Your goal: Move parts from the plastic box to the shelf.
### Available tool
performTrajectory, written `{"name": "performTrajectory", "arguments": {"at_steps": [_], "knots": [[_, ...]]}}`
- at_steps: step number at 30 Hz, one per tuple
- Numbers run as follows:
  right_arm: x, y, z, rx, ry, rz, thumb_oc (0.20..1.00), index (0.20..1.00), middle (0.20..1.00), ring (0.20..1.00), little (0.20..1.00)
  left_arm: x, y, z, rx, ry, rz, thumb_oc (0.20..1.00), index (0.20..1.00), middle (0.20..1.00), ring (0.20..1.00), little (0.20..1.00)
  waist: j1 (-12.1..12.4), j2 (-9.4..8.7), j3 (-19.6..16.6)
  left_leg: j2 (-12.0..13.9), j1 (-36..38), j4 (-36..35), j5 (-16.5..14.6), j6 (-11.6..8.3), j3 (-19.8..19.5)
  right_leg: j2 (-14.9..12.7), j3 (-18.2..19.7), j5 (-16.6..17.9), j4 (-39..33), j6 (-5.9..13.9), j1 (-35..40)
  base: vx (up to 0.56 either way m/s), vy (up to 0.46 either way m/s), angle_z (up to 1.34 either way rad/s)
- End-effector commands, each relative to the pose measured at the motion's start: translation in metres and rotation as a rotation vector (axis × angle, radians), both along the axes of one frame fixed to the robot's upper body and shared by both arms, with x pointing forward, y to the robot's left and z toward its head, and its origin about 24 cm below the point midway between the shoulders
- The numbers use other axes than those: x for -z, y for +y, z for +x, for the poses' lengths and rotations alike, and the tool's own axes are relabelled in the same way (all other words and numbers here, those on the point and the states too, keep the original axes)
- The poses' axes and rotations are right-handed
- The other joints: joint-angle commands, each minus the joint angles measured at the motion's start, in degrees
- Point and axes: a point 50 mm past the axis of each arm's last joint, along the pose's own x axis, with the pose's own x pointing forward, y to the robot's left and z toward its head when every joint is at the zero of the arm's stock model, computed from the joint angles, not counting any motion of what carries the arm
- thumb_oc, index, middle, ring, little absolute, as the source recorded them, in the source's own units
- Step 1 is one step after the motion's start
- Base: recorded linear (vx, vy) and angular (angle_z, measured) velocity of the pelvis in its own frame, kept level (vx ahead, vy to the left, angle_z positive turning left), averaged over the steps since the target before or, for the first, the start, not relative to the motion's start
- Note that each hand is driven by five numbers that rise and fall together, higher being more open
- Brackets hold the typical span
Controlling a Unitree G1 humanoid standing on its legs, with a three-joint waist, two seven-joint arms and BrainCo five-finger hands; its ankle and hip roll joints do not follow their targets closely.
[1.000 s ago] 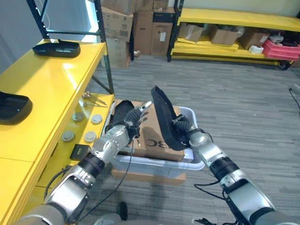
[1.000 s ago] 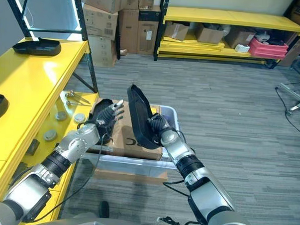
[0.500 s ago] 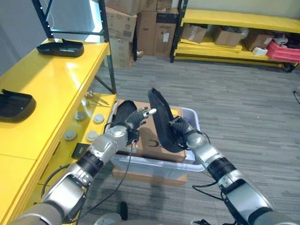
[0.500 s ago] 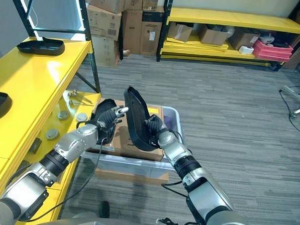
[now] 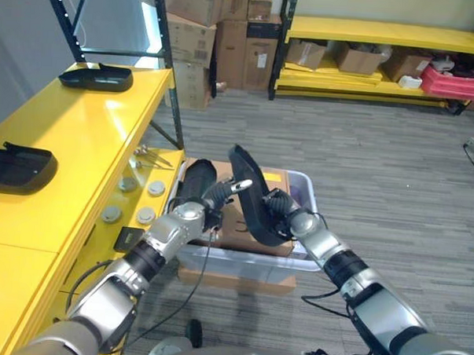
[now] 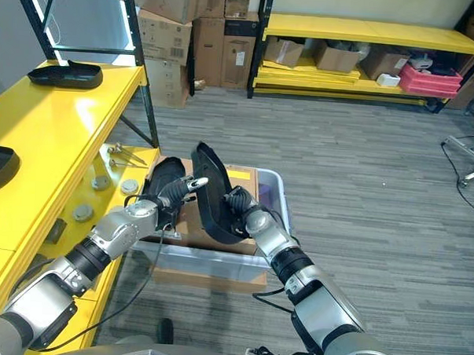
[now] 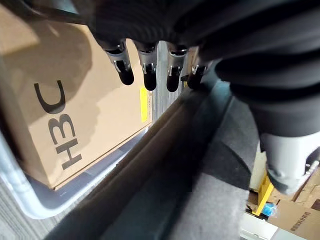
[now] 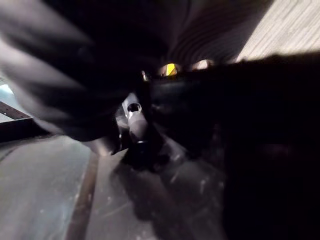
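Since a second ago the black part (image 5: 248,196) has sunk a little and swung toward the left robot hand (image 5: 212,198), whose straight fingers (image 7: 146,74) now lie against its edge. Right robot hand (image 6: 239,211) is clamped on the part, holding it upright above the cardboard box (image 5: 239,225) inside the plastic box (image 5: 241,260). Two more black parts (image 5: 15,168) lie on the yellow shelf (image 5: 73,147)
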Motion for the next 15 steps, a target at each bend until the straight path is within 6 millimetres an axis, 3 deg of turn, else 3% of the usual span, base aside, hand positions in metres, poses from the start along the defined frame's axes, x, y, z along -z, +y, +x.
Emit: {"name": "performTrajectory", "arguments": {"at_steps": [1,6,15], "knots": [[-0.03,0.017,0.02,-0.083,-0.114,-0.052,0.2,0.2,0.2,0.2,0.2,-0.035,-0.024,0.01,0.017,-0.115,-0.169,1.0,1.0,1.0,1.0,1.0,1.92,-0.82,-2.31,1.09,4.38,1.7,-7.75,-1.57,0.55,-2.92,-0.59,9.16,-2.31,4.12,-6.73,0.0,0.0,0.0],[-0.028,0.016,0.02,-0.079,-0.11,-0.069,0.2,0.2,0.2,0.2,0.2,-0.04,-0.026,0.007,0.065,-0.138,-0.169,1.0,1.0,1.0,1.0,1.0,2.2,-0.78,-2.26,1.12,4.34,1.63,-7.7,-1.54,0.45,-2.83,-0.72,9.1,-2.24,4.0,-6.7,0.0,0.0,0.0],[-0.024,0.018,0.018,-0.08,-0.1,-0.055,0.2,0.2,0.2,0.2,0.2,-0.035,-0.036,0.001,0.302,-0.282,0.132,1.0,1.0,1.0,1.0,1.0,1.71,-0.73,-2.6,1.16,4.54,1.45,-7.88,-1.31,0.32,-2.7,-0.01,8.77,-2.07,4.14,-6.8,0.0,0.0,0.0]]}}
